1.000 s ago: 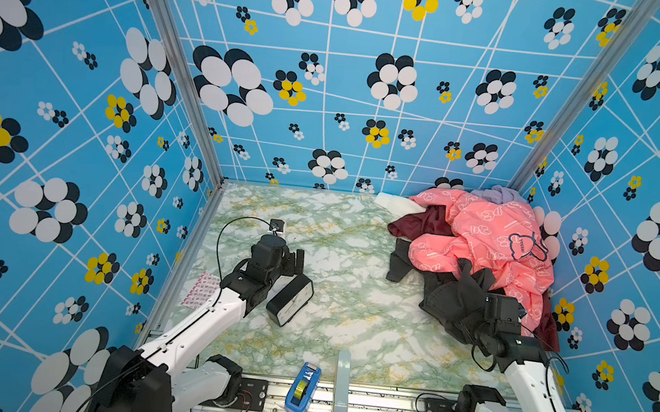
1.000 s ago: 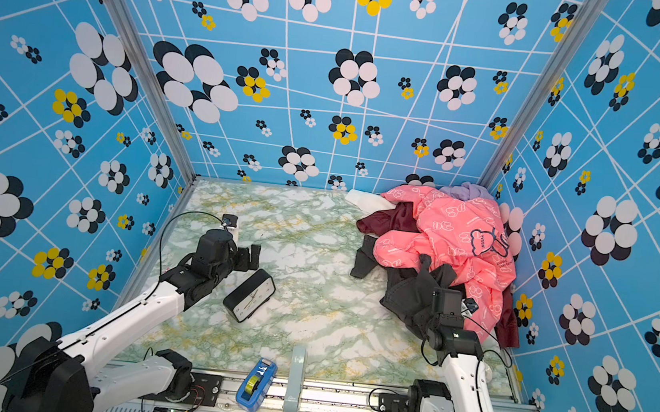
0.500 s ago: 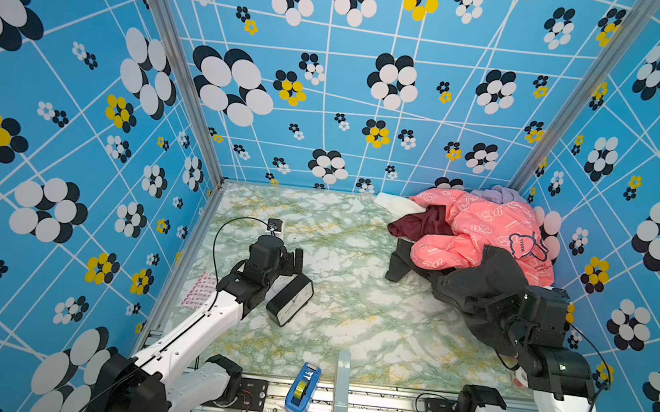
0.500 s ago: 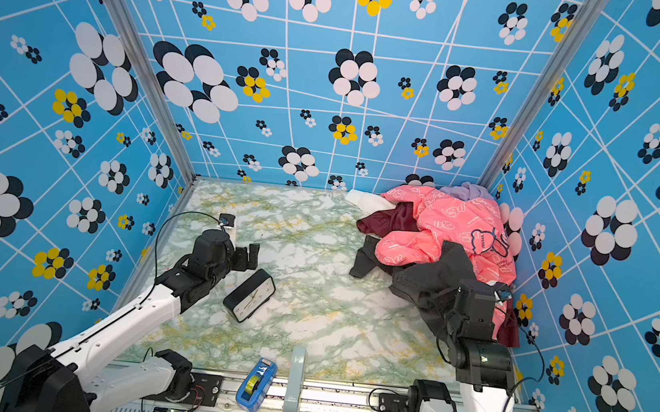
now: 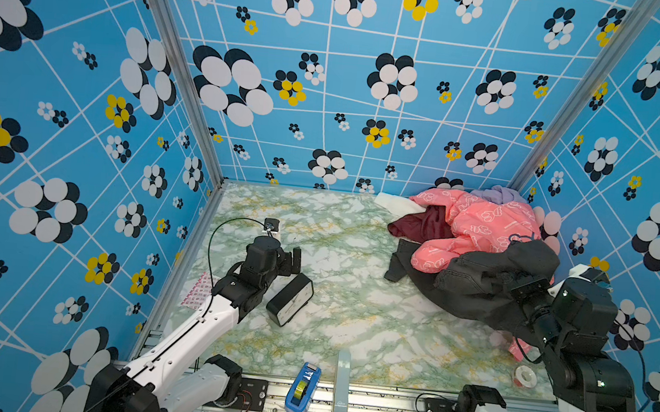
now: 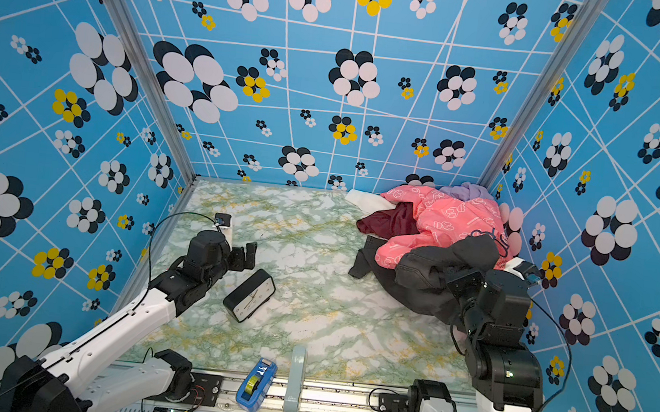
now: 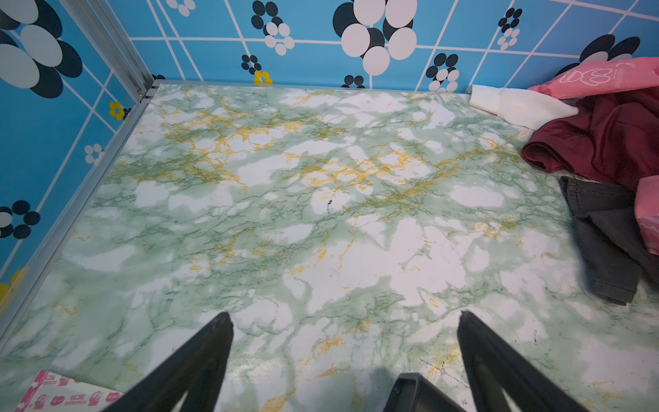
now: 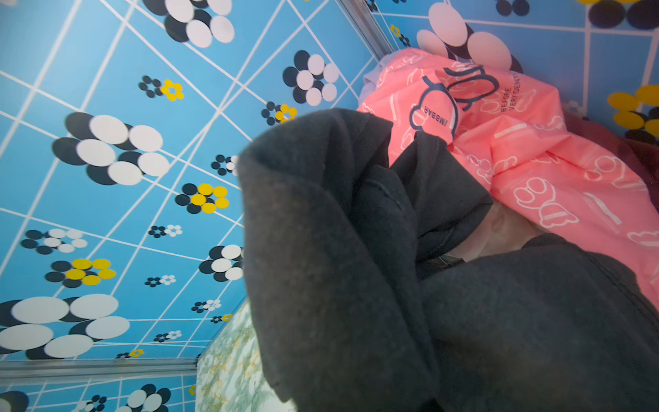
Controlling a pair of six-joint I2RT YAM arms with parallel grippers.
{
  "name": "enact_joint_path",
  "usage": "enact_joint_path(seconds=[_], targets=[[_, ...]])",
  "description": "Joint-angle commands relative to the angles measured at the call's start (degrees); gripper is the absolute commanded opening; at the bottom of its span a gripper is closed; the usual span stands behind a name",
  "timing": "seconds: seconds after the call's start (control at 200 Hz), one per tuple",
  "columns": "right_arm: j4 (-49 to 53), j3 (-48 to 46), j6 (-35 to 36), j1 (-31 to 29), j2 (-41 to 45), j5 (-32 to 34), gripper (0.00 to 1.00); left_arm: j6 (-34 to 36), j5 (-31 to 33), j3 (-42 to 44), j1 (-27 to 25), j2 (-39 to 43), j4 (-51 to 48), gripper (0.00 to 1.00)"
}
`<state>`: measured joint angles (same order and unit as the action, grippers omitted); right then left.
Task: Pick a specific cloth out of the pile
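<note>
Charcoal-black soft fabric is bunched around the right end effector (image 5: 522,286), whose jaws are pressed together on a fold of this cloth (image 5: 475,278). The fingertips themselves are covered by the fabric, and in the right wrist view the garment hangs directly before the camera. From the grip the cloth runs toward the left in both top views, so its long axis lies roughly across the table, from the right wall toward the middle. The held part is raised, while the far sleeve-like end (image 5: 395,264) rests flat on the green marble-patterned table (image 5: 338,233). Between these two ends a sleeve of the large pink jacket with white prints (image 5: 472,226) lies over the cloth, so the cloth is partly under the pile (image 5: 519,218). The pile sits in the far right corner, with a dark maroon cloth (image 5: 422,225), a white piece (image 5: 391,201) and a lilac piece (image 5: 497,193). I judge that the next move must draw the cloth toward the front and the middle, away from this corner, and the pink sleeve may come along with it. The left end effector (image 5: 293,259), with jaws spread wide and holding nothing, hovers over bare table well apart from the pile, just beside a black rectangular clock with a white face (image 5: 289,299). The right arm is clearly the nearer one.
</note>
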<state>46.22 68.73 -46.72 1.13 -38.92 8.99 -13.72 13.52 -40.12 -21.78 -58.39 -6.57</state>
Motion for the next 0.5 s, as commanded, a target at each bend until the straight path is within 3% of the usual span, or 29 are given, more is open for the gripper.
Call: enact_joint_path(seconds=[0.0,0.495], targets=[[-9.8,4.5,3.0,-0.4,-0.6,-1.4,0.00,0.2,0.9,-0.4,-0.4,1.5,-1.8,0.99],[-17.1,20.1,3.6,-0.4,-5.8,-12.4,0.00,-0.6,1.6,-0.8,-0.5,2.9,-3.1,0.99]])
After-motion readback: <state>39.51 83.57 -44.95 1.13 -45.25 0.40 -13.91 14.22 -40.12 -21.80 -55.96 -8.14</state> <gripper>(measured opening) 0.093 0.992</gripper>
